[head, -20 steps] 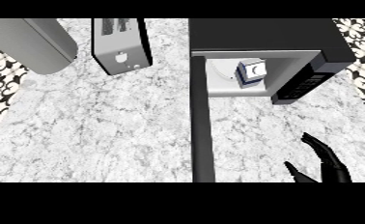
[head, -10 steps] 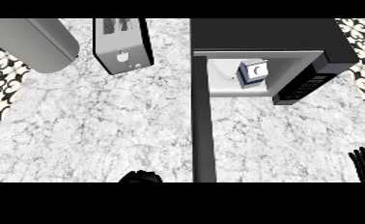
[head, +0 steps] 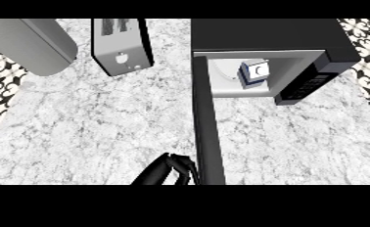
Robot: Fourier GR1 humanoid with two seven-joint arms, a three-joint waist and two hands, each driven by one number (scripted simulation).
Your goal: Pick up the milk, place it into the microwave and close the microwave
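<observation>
The left hand [head: 168,171] sits at the counter's near edge, fingers curled and holding nothing, just left of the open door [head: 208,128]. The door runs lengthwise away toward the microwave [head: 271,34], where the milk [head: 254,72] already stands inside.

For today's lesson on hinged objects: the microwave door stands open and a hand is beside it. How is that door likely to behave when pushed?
The microwave door looks like a stiff flat slab, so it would probably swing as one piece rather than bend. It meets the microwave at its far end, so a push from the left hand near the free end should turn it easily. The milk sits well inside, likely clear of it.
</observation>
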